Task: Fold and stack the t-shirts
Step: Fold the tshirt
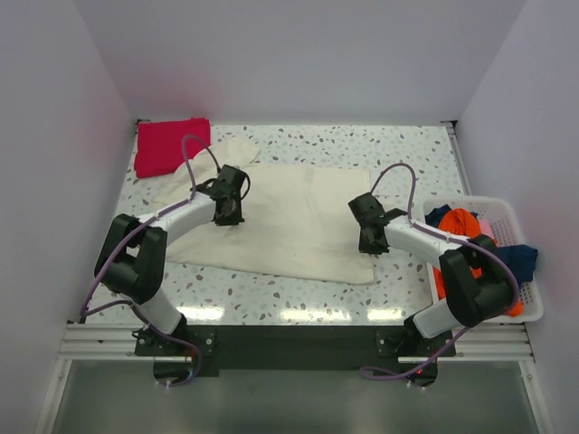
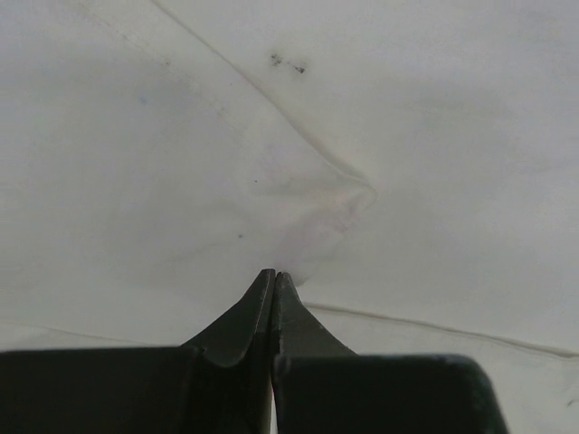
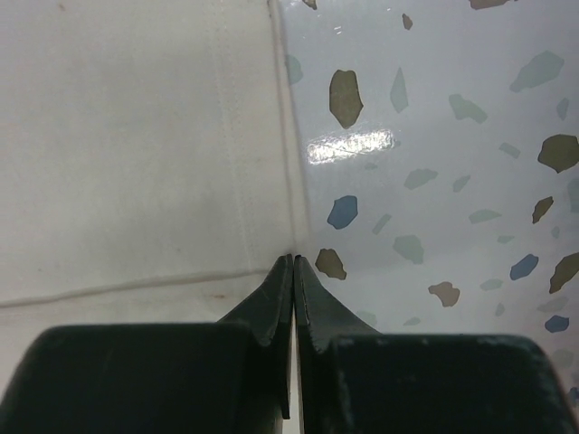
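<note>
A large cream t-shirt (image 1: pixel 289 221) lies spread flat across the middle of the table. My left gripper (image 1: pixel 226 220) is down on its left part; in the left wrist view the gripper (image 2: pixel 274 273) is shut, its tips pinching a small pucker of the cream cloth (image 2: pixel 181 136). My right gripper (image 1: pixel 367 249) is at the shirt's right edge; the right wrist view shows the gripper (image 3: pixel 294 258) shut right on the stitched hem of the cream cloth (image 3: pixel 136 136). A folded red t-shirt (image 1: pixel 170 145) lies at the back left corner.
A white basket (image 1: pixel 532 287) stands at the right edge, holding an orange tee (image 1: pixel 459 221), a blue one (image 1: pixel 517 258) and some pink cloth. Speckled tabletop (image 3: pixel 434 136) shows beside the hem. White walls close in the back and both sides.
</note>
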